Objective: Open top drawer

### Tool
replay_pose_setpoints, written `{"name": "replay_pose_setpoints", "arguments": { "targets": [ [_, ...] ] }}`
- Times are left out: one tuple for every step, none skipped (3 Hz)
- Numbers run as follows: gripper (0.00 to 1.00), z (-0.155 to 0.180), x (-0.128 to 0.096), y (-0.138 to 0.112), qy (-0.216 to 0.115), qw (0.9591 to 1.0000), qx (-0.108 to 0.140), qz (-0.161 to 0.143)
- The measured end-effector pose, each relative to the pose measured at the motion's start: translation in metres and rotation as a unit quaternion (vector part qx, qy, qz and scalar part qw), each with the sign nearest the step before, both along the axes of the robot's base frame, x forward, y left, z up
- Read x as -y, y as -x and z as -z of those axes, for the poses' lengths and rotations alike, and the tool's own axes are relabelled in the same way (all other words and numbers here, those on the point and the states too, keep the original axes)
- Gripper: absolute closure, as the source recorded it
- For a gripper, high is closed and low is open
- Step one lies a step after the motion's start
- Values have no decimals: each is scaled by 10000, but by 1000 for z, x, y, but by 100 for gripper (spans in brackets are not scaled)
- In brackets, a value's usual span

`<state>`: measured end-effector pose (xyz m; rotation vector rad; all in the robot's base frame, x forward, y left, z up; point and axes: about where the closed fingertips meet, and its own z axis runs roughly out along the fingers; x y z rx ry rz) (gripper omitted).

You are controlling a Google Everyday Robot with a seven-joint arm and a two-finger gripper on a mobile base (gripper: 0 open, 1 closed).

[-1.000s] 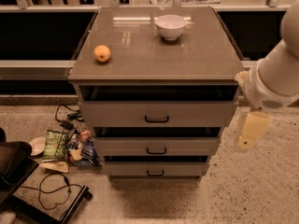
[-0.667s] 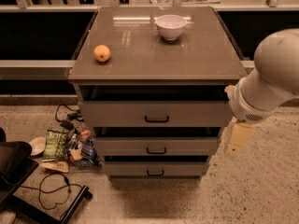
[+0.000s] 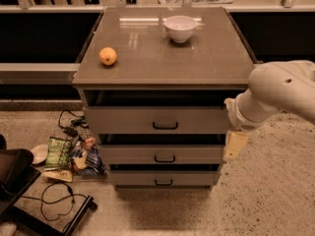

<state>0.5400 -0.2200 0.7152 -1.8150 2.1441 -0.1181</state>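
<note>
As the arm swings in from 3 o'clock, the gripper (image 3: pixel 235 145) now hangs at the top drawer's (image 3: pixel 123 120) 4 o'clock corner, short of the handle (image 3: pixel 165 126), its grip impossible to tell, drawer not yet pulled.

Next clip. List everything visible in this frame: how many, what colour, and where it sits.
cabinet: one, grey-brown top, centre of view
orange: one, orange, left side of the cabinet top
bowl: one, white, back of the cabinet top, right of centre
top drawer: one, grey with a black handle, just under the cabinet top
lower drawers: two, grey with black handles, stacked below the top drawer
snack packets: small pile, mixed colours, on the floor left of the cabinet
cable: one, black, on the floor at lower left
arm: one, white, coming in from the right
gripper: one, beige, hanging by the drawers' right edge
</note>
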Motion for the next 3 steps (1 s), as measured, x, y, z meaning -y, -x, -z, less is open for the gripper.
{"name": "replay_pose_setpoints", "arguments": {
  "targets": [
    [0, 27, -2, -24, -4, 9999, -105, -51],
    [0, 48, -6, -47, 154, 9993, -306, -130],
    [0, 60, -8, -63, 373, 9977, -511, -233]
  ]
}}
